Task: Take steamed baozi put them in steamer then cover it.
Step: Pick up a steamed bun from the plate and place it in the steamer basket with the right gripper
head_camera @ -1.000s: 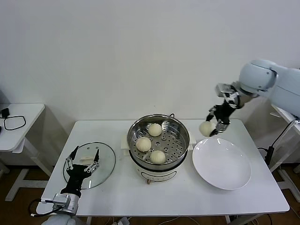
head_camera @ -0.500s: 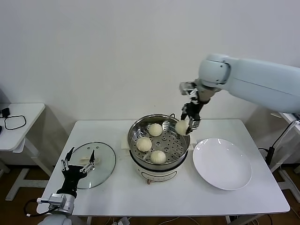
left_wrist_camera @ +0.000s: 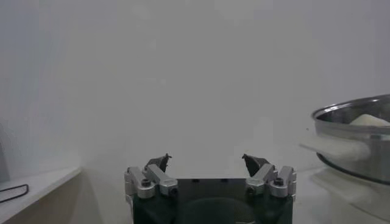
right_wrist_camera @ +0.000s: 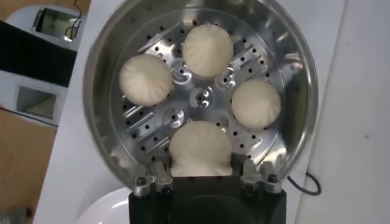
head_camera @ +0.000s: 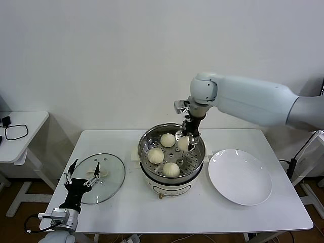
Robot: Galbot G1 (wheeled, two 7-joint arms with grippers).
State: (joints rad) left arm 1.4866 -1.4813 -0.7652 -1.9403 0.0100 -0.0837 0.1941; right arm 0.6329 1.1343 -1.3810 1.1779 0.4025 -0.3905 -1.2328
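The steel steamer [head_camera: 172,132] stands on its cream base at the table's middle. Three baozi lie on its perforated floor [head_camera: 167,139] [head_camera: 155,155] [head_camera: 171,169]; they also show in the right wrist view [right_wrist_camera: 208,50] [right_wrist_camera: 145,79] [right_wrist_camera: 256,104]. My right gripper [head_camera: 185,144] is shut on a fourth baozi [right_wrist_camera: 201,148] and holds it inside the steamer's rim, at the right side, just above the floor. My left gripper [head_camera: 82,174] is open and empty, well above the table's front left, over the glass lid [head_camera: 100,178].
A large white plate [head_camera: 239,176] lies right of the steamer with nothing on it. A small white side table [head_camera: 20,132] with a black cable stands at the far left. The steamer's rim [left_wrist_camera: 359,122] shows in the left wrist view.
My right arm has carried the baozi left from above the plate, over the steamer's rim and down into the pot. The left gripper has shifted slightly towards the front left.
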